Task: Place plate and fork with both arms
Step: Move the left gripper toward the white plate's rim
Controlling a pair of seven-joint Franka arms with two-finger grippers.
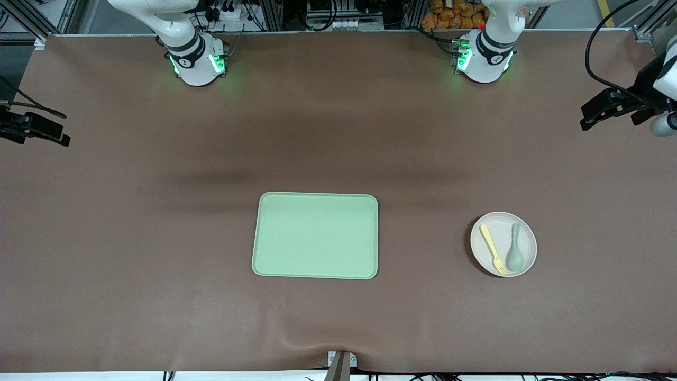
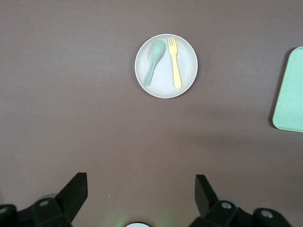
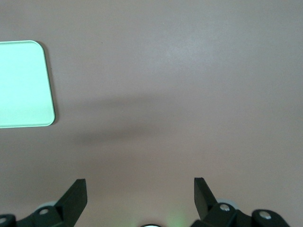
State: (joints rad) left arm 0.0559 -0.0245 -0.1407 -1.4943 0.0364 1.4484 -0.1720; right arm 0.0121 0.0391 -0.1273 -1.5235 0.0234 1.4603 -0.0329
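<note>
The speckled off-white plate [image 1: 503,236] lies on the brown table toward the left arm's end. The pale yellow fork [image 1: 493,249] lies in it, beside a pale green spoon [image 1: 515,248]. In the left wrist view the plate [image 2: 187,66], the fork [image 2: 175,66] and the spoon [image 2: 152,64] show well below. My left gripper [image 2: 140,189] is open and empty, high over bare table near its base. My right gripper [image 3: 139,191] is open and empty, high over bare table. Both grippers show in the front view.
A rectangular pale green tray [image 1: 316,235] lies at the table's middle, nearer the right arm than the plate; its edge shows in both wrist views [image 2: 291,90] [image 3: 23,85]. My black grippers with cables [image 1: 613,108] [image 1: 31,127] hang at both table ends.
</note>
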